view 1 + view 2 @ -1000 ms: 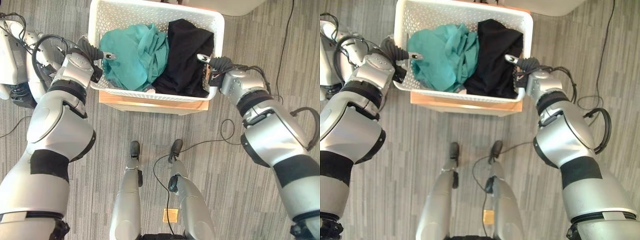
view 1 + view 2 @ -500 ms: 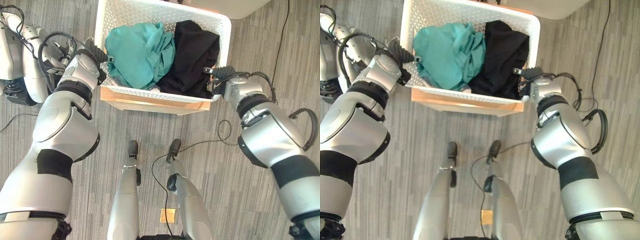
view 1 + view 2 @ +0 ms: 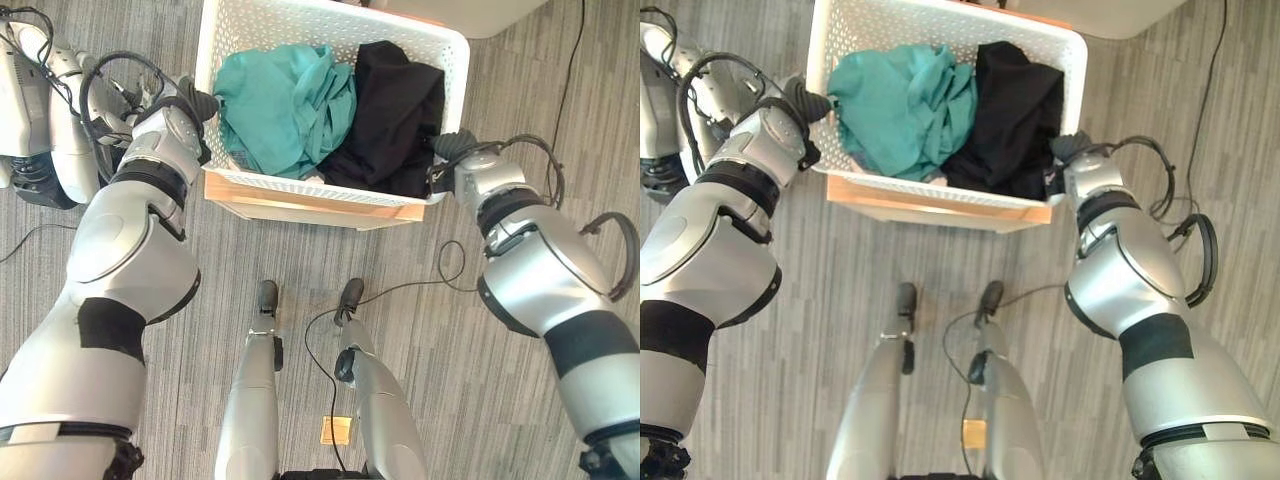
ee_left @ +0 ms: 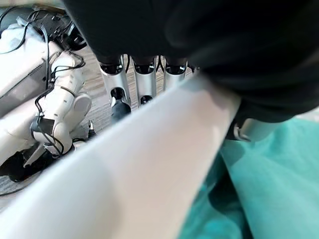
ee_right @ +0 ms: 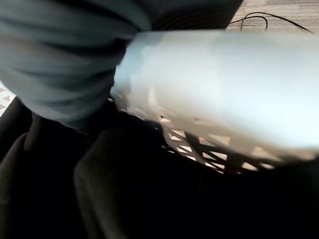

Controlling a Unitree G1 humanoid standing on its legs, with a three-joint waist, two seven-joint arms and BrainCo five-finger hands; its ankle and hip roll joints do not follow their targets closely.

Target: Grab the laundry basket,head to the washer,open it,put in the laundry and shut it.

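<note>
A: Basket [image 3: 330,30] first. White, perforated, sits on a low wooden bench [image 3: 310,205]; teal cloth [image 3: 285,105] and black cloth [image 3: 395,110] lie inside, side by side.

B: Hands?

A: Left hand [image 4: 144,74] is at the basket's left rim. Its wrist view shows fingers running down outside the rim and a thumb on the inner side by the teal cloth, so it straddles the rim. Whether it has clamped, the observer cannot tell. Right hand [image 3: 450,148] is at the right rim beside the black cloth; fingers hidden, state cannot be told either.

B: Step in hand?

A: Judged the first one: taking hold of the basket. It rests on the bench, not lifted.

B: Next move?

A: Likely both hands need a firm, even hold on opposite rims, then a level lift so the cloth stays in.

B: Edges, room?

A: Bench edge juts just below the near wall; a straight rise should clear it. White robot [image 3: 40,90] crowds the left side. Black cord [image 3: 570,70] trails on the floor at the right. Open floor lies near.
</note>
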